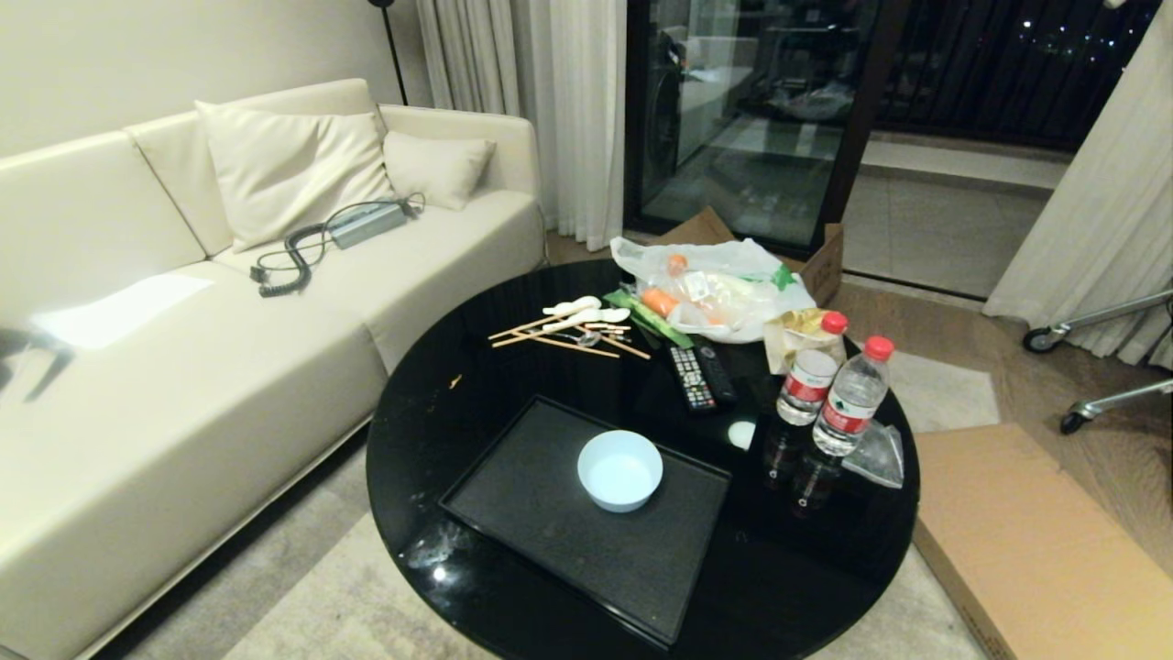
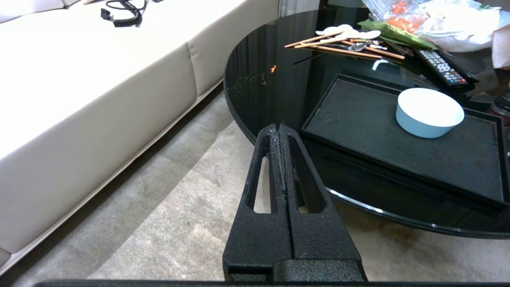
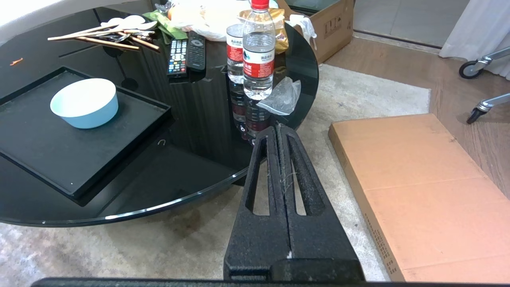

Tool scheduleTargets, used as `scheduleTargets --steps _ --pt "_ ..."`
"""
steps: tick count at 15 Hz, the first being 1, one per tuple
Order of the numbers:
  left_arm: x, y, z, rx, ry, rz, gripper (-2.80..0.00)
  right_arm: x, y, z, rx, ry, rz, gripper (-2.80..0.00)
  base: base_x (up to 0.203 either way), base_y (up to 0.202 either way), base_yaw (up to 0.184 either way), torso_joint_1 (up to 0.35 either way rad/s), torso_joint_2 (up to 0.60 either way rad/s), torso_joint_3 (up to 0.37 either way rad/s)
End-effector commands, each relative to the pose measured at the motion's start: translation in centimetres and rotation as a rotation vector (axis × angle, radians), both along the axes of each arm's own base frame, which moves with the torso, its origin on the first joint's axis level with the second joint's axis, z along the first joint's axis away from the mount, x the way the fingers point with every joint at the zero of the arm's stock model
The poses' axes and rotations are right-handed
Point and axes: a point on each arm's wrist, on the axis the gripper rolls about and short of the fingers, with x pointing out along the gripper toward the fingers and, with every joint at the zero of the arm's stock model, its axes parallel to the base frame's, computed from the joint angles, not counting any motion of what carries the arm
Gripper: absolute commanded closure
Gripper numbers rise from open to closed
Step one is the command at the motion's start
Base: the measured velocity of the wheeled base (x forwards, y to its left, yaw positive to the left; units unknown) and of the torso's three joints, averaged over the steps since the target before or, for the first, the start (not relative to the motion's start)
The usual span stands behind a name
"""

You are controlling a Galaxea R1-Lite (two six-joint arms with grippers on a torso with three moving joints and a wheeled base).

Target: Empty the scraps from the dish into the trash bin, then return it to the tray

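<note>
The dish (image 1: 619,469) sat upright on the tray (image 1: 531,500), toward its far right part, and looked empty: no scraps showed in it, and no trash bin was in sight, so I judged the job essentially finished. My left gripper (image 2: 281,128) and right gripper (image 3: 277,127) both had their fingers pressed together, holding nothing, parked low over the carpet short of the round black table's (image 1: 431,431) near edge. The tray's low rim ringed the dish with bare room all round; two water bottles (image 1: 852,396) stood close together to the right
</note>
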Motion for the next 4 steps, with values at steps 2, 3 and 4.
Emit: scheduleTargets --steps 2,3,4 --pt "0.00 0.00 0.01 0.000 -0.001 0.000 0.00 0.02 0.00 0.01 0.000 0.002 -0.001 0.00 0.000 0.000 0.000 0.000 0.00 0.000" --pt "0.00 0.00 0.01 0.000 -0.001 0.000 0.00 0.02 0.00 0.01 -0.001 0.002 0.002 0.00 0.000 0.000 0.000 0.000 0.00 0.000" --pt "0.00 0.00 0.01 0.000 -0.001 0.000 0.00 0.02 0.00 0.00 0.001 0.003 -0.001 0.00 0.000 0.000 0.000 0.000 0.00 0.000"
